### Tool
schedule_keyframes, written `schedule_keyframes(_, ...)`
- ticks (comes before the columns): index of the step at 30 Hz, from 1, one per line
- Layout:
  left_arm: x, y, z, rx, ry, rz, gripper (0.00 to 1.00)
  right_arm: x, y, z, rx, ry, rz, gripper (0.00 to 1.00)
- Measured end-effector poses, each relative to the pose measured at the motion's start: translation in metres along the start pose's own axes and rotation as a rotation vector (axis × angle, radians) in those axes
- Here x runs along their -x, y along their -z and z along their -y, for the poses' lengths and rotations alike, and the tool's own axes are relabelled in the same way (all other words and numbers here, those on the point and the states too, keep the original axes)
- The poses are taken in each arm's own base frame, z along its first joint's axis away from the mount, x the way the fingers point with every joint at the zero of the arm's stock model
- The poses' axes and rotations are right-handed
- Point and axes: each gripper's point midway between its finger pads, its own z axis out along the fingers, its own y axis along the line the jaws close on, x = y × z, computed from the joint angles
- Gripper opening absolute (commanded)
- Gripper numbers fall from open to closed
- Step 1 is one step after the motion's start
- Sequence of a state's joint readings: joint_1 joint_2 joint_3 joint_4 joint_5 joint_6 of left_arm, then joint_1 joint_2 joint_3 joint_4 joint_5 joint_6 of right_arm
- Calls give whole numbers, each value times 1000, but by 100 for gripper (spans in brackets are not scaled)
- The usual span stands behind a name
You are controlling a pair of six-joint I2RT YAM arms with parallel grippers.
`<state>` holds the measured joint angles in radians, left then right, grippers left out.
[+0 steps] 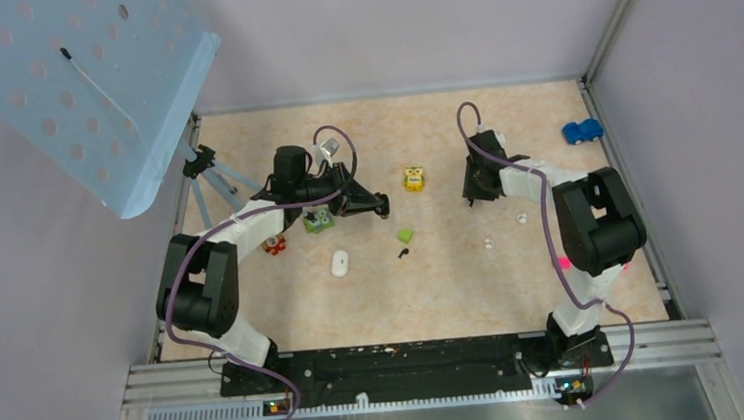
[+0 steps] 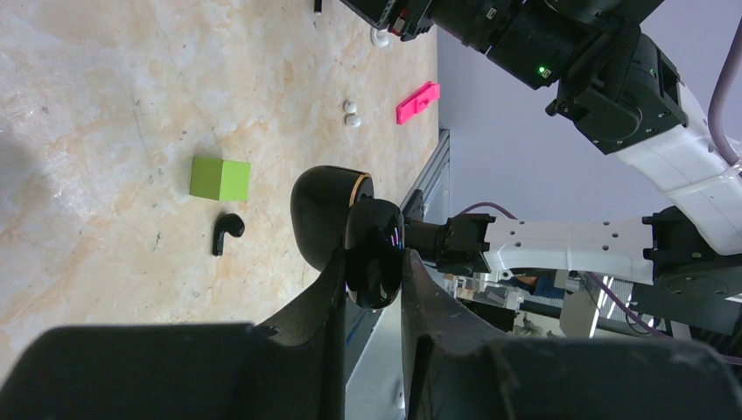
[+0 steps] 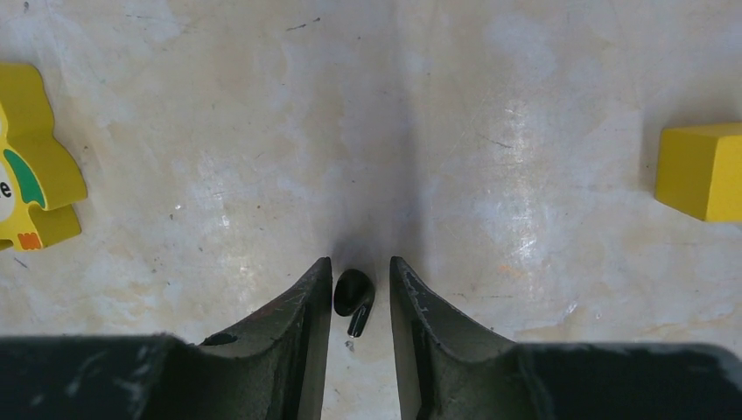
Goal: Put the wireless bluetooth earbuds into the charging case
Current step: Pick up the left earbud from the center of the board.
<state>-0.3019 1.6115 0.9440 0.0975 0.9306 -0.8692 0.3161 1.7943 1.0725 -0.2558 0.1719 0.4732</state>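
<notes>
Left gripper (image 2: pixel 374 282) clamps the case (image 2: pixel 325 210), held up as the receiver — right gripper (image 3: pixel 360 268) straddles an earbud (image 3: pixel 353 295), jaws apart, not pinching yet.

Case (image 2: pixel 374 254): glossy black, rounded, in two shells. The rear shell carries a gold rim. It is clamped between the fingers of the left claw (image 2: pixel 372 268), raised above the table (image 2: pixel 87 131).

First earbud (image 2: pixel 227 233): small, black, comma-shaped with a short stem. It lies flat on the table just beside the green cube (image 2: pixel 220 178), not touching it, and well apart from the case.

Second earbud (image 3: pixel 353 296): the same form, bulb up, stem angled down-right in the right wrist view. It lies between the parted fingers of the right claw (image 3: pixel 360 262), with a clear gap to the right finger.
</notes>
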Motion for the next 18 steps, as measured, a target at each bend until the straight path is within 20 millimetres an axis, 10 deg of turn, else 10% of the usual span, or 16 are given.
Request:
schedule_keyframes(13,0,0,0,0,0,0,0,-6,3,2,-28,20,-4,28)
schedule_keyframes(18,0,0,0,0,0,-1,0,-8,4,3,-31,30,-5,11)
